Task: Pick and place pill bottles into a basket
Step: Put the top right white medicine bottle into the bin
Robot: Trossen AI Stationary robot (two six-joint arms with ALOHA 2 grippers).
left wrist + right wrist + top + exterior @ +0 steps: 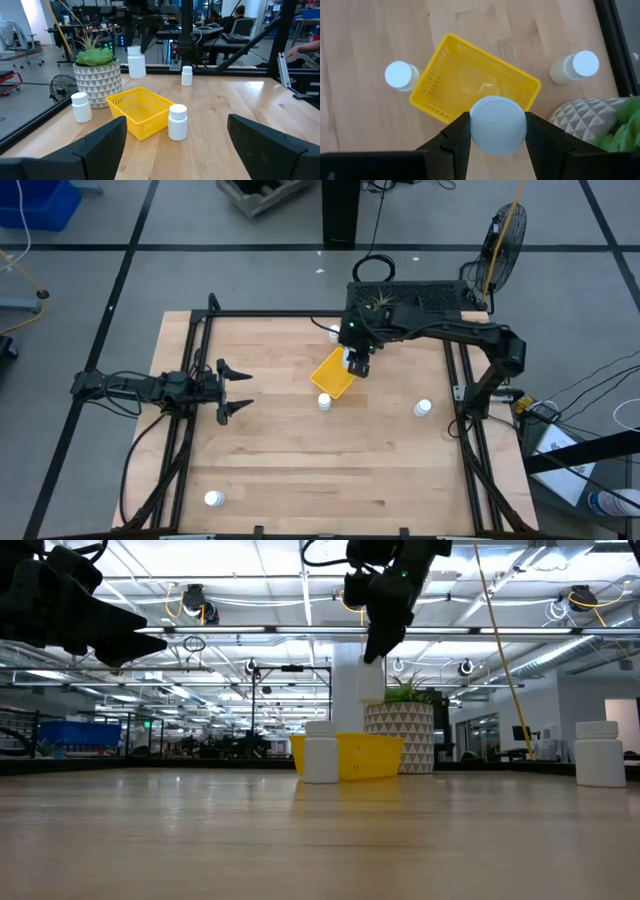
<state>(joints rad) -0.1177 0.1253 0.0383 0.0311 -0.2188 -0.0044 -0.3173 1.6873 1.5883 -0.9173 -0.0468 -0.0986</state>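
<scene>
High view shows the right gripper (357,366) hanging above the far edge of the yellow basket (331,373), its fingers clenched on a white pill bottle (498,125) held clear of the table. A second bottle (324,401) stands just beside the basket's near side, a third (423,408) farther right, a fourth (212,499) near the front left corner. The left gripper (236,388) waits at the left, fingers spread wide

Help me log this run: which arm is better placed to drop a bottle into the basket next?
Right. The right gripper already holds a pill bottle above the yellow basket. The left gripper hangs open and empty, off to the side.
</scene>
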